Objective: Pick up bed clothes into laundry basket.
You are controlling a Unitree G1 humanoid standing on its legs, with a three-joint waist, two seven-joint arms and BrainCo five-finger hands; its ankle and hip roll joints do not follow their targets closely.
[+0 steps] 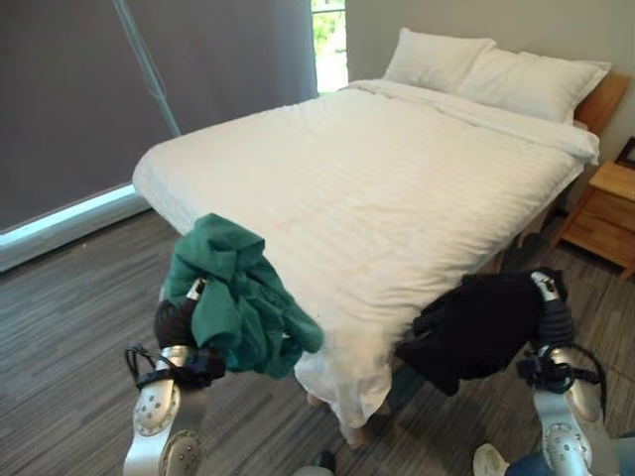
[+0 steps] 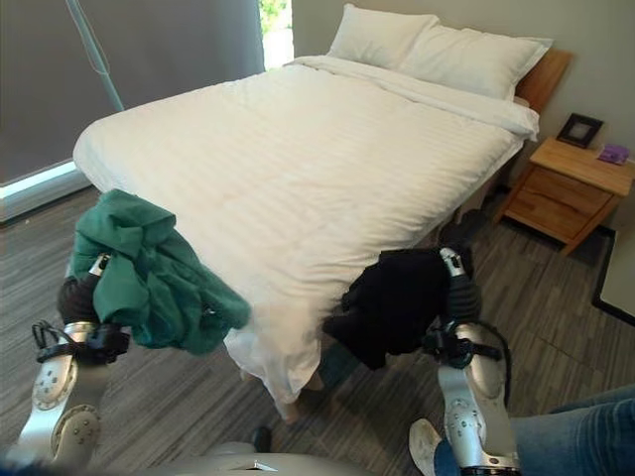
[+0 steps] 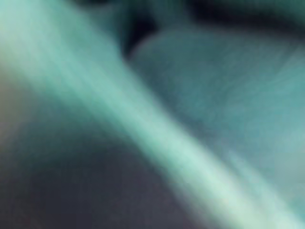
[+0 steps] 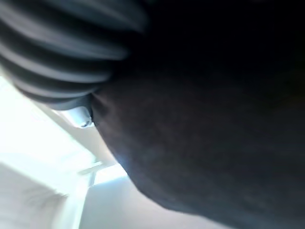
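Left eye view: left hand (image 1: pixel 177 319) carries a green garment (image 1: pixel 238 297), right hand (image 1: pixel 552 307) a black garment (image 1: pixel 476 327), both held near the white bed (image 1: pixel 377 188)'s near end; finger positions are hidden by cloth.

White-sheeted bed (image 1: pixel 397 188) with two white pillows (image 1: pixel 486 71) at its head, on grey wood-look floor (image 1: pixel 69 327).

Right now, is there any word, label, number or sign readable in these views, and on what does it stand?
None can be read.
Picture frame on the nightstand: too small to tell whether it bears print.
Purple item beside it: too small to tell.
Green garment over the left hand and black garment over the right hand: no print shows.
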